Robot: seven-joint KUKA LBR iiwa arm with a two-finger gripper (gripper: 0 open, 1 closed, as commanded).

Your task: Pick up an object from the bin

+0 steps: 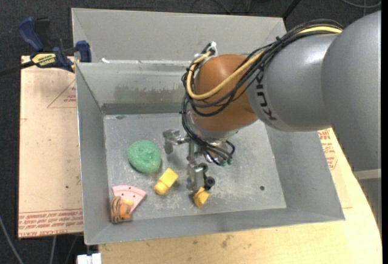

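Observation:
My gripper (196, 175) hangs below the arm's orange cover, low over the front middle of the bin floor. Directly under its tip, touching or almost touching it, lies a small yellow piece (200, 197) with a dark end. To the left of the gripper, a short way off, is a yellow block (165, 182). Farther left, flat on the floor, rests a green rounded lump (144, 156).
A pink wedge with an orange bit (125, 201) lies in the front left corner. The arm and its cover hide the back middle of the bin; bare floor shows to the right of the gripper.

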